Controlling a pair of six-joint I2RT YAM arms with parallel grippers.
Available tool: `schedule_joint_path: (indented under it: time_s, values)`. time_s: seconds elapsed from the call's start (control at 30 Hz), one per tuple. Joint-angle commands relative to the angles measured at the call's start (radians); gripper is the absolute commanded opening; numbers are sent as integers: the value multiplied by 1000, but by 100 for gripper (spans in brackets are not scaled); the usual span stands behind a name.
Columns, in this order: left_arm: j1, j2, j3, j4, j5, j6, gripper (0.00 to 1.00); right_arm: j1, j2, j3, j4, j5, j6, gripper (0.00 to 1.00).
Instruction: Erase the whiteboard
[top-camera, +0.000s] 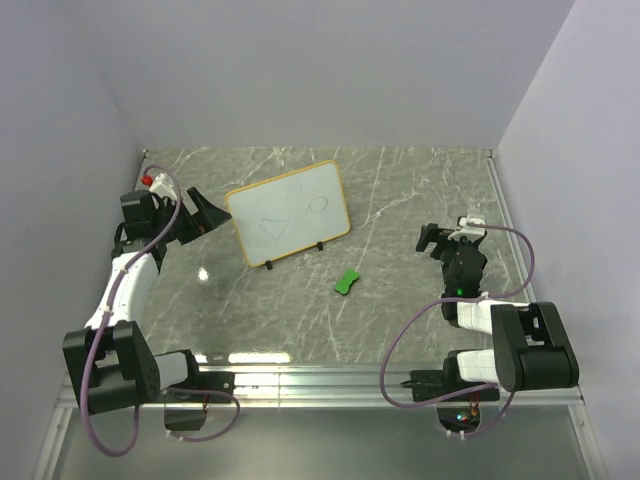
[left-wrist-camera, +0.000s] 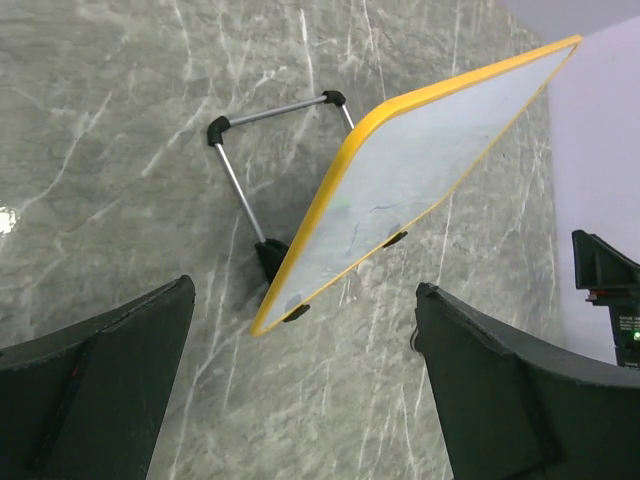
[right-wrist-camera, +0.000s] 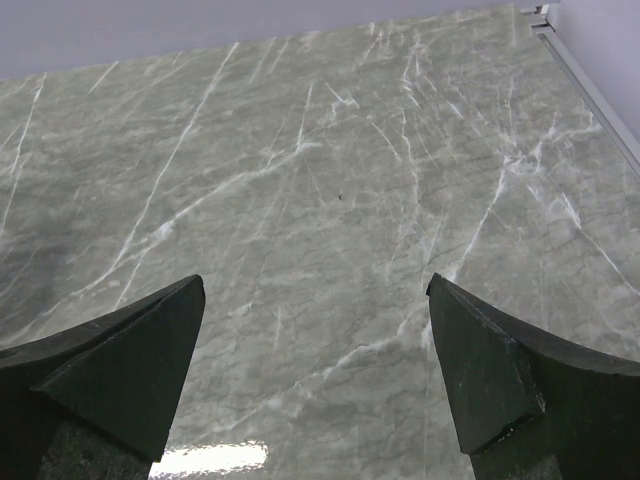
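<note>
The whiteboard (top-camera: 288, 213) has a tan-yellow frame and leans on a wire stand at the middle back of the table. It bears a faint triangle and a circle. In the left wrist view the whiteboard (left-wrist-camera: 430, 160) is seen at a steep slant with its stand (left-wrist-camera: 240, 190) behind it. A small green bow-tie eraser (top-camera: 347, 282) lies on the table in front of the board, to its right. My left gripper (top-camera: 205, 212) is open and empty just left of the board's left edge. My right gripper (top-camera: 432, 240) is open and empty at the right, apart from both.
The marble table (top-camera: 400, 190) is walled by lilac panels at the back and sides. A metal rail (top-camera: 330, 385) runs along the near edge between the arm bases. The right wrist view shows only bare marble (right-wrist-camera: 320, 200) and a corner rail (right-wrist-camera: 590, 90).
</note>
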Motion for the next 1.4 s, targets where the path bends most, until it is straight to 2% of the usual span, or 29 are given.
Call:
schedule_joint_path:
  time_s: [0.0,0.17,0.27,0.33,0.47,0.67,1.0,1.07,1.1,1.13,1.17,1.23,1.27,1.33,1.37]
  values:
    - [0,-39,33,-32,-51,16,99,4,-9,13,50,6,-15,100]
    - [1,-65,17,-51,-116,46,99,4,-11,12,52,6,-15,100]
    - [0,-58,0,-48,-88,56,96,4,-9,12,49,6,-15,100]
    - [-3,-58,-10,-49,-71,54,100,4,-9,12,52,6,-15,100]
    - [-14,-21,-21,-55,-56,54,100,6,-12,12,50,6,-14,100]
    - [-55,42,51,-127,-77,89,100,3,-10,13,49,5,-15,100]
    - [-131,79,65,-125,-94,95,99,6,-15,25,44,12,-18,100]
    - [-131,76,57,-117,-122,88,99,15,-90,94,-119,5,-27,100]
    - [-131,74,54,-115,-135,85,99,21,-109,154,-380,32,-3,100]
    - [-131,73,49,-100,-157,82,99,21,-119,283,-493,31,23,100]
    - [-131,71,39,-91,-166,79,99,21,-126,333,-646,-4,43,100]
    - [-131,67,20,-53,-207,72,99,23,-188,418,-730,-73,86,100]
    - [-131,68,16,-40,-223,56,99,26,-214,438,-808,-122,170,100]
    - [-122,80,-4,1,-240,19,100,59,-292,513,-913,-136,259,100]
    - [-115,83,-21,73,-225,13,100,79,-314,542,-1035,-121,320,100]
